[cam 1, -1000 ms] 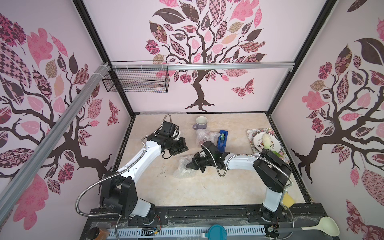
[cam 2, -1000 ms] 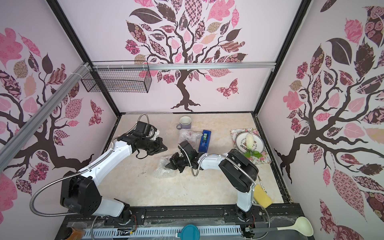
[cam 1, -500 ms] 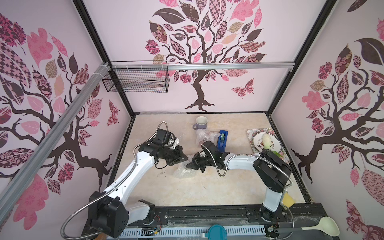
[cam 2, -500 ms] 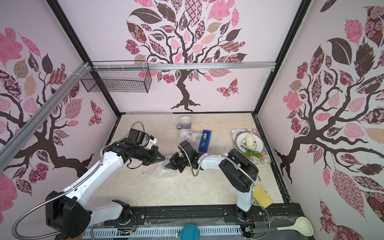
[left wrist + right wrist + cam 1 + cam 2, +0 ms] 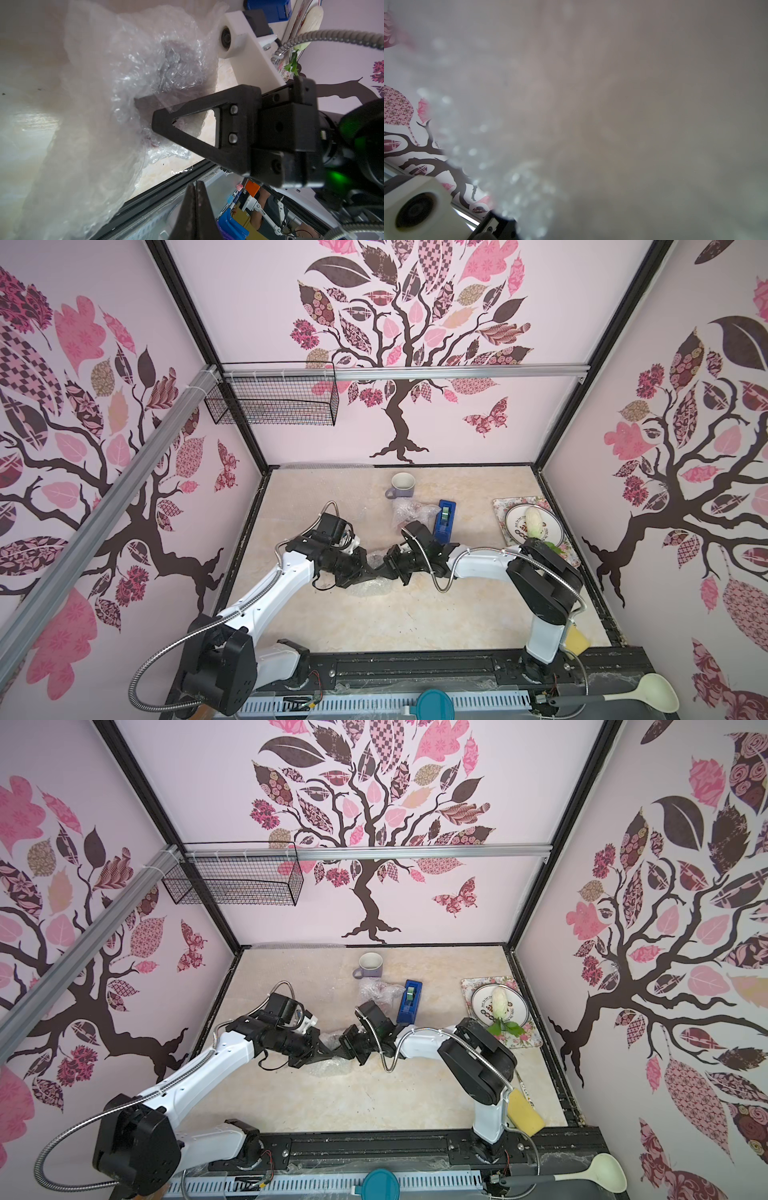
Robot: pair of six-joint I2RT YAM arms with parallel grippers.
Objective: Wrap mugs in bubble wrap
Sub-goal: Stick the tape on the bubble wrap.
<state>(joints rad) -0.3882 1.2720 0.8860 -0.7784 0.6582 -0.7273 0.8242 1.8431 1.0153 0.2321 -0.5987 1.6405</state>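
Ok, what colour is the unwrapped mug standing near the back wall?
Pale lavender outside, white inside; the mug shows best in a top view.

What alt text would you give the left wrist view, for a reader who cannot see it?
Close-up: crumpled clear bubble wrap fills much of the frame, and the right gripper's black triangular fingers are closed on it. The left gripper's own dark fingers, shut together, sit in the foreground; a blue tape dispenser shows behind.

Both top views look steeply down from high above the front edge and share the whole worktop point(image 5: 374, 622) and both arms. The left wrist view looks past the left end effector point(image 5: 195, 185) at the nearby bubble wrap point(image 5: 124, 83). The right wrist view sits against the wrap and is blurred.
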